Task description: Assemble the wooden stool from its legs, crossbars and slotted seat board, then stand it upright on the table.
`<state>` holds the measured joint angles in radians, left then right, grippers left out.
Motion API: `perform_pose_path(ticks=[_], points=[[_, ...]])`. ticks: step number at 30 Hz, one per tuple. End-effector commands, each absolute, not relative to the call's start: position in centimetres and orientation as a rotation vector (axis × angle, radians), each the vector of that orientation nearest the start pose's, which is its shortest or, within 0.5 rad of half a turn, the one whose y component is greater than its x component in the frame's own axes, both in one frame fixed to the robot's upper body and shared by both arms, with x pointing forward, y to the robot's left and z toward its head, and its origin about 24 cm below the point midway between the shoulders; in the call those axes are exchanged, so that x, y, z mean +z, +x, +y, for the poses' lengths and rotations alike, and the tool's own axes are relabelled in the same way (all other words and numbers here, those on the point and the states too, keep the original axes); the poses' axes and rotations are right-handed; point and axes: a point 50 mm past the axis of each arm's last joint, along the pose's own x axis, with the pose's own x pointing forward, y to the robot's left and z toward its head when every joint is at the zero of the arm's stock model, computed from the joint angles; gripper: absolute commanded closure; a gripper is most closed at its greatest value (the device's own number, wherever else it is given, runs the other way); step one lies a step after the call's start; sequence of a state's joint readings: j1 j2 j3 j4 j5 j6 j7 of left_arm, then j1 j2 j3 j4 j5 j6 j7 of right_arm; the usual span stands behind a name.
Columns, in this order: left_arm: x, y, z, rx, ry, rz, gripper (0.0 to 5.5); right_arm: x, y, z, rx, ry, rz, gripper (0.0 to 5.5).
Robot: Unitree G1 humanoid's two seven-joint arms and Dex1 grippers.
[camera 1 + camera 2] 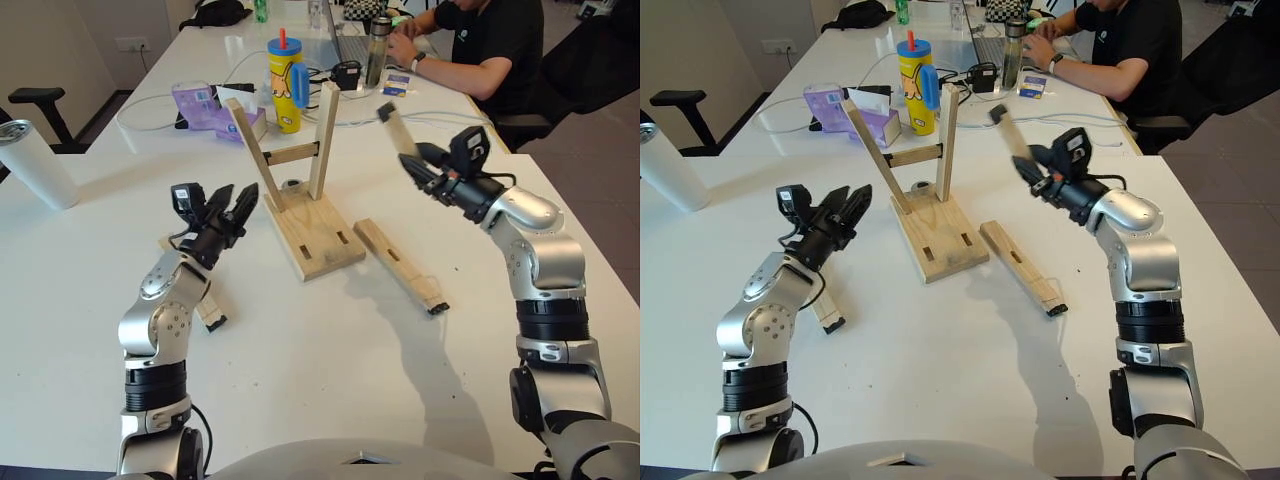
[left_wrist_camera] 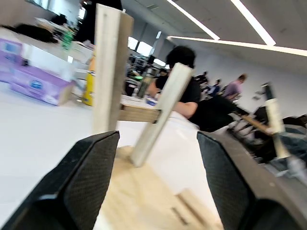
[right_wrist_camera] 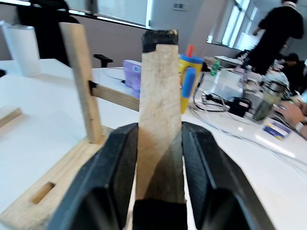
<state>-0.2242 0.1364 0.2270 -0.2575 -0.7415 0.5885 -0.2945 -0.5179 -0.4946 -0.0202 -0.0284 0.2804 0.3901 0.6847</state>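
Stool crossbar (image 1: 393, 128) sat clamped in right jaws at two o'clock, left jaws wide; skewed entry could topple seat board (image 1: 315, 235)

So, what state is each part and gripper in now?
Board: flat on table, near slots empty.
Fitted legs: standing in board.
Crossbar: joins fitted legs.
Held crossbar: raised, off table.
Loose leg: flat beside board.
Second loose leg: flat by left arm.
Left gripper: open, empty.
Right gripper: shut on held crossbar.

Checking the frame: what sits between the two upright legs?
A crossbar spans the gap, joining both; the left eye view shows it.
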Motion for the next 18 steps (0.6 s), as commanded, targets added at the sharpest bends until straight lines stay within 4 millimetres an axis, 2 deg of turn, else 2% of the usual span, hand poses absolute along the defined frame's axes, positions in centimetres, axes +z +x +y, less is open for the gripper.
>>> perform_pose_path(ticks=[1,6,12,18], points=[[14.4,26.2,14.5,-0.652,-0.909,-0.038,1.89,16.9,29.8,-15.3,0.916,-0.482,-0.099,4.19],[13.6,25.6,13.0,-0.670,-1.045,0.047,1.11,16.8,29.2,-13.7,0.972,-0.445,-0.132,4.19],[13.4,25.5,12.0,-0.687,-1.062,0.087,1.08,17.2,28.7,-11.7,1.040,-0.378,-0.172,4.19],[13.8,25.7,12.0,-0.688,-1.046,0.064,1.94,16.7,28.2,-10.5,1.091,-0.261,-0.119,4.19]])
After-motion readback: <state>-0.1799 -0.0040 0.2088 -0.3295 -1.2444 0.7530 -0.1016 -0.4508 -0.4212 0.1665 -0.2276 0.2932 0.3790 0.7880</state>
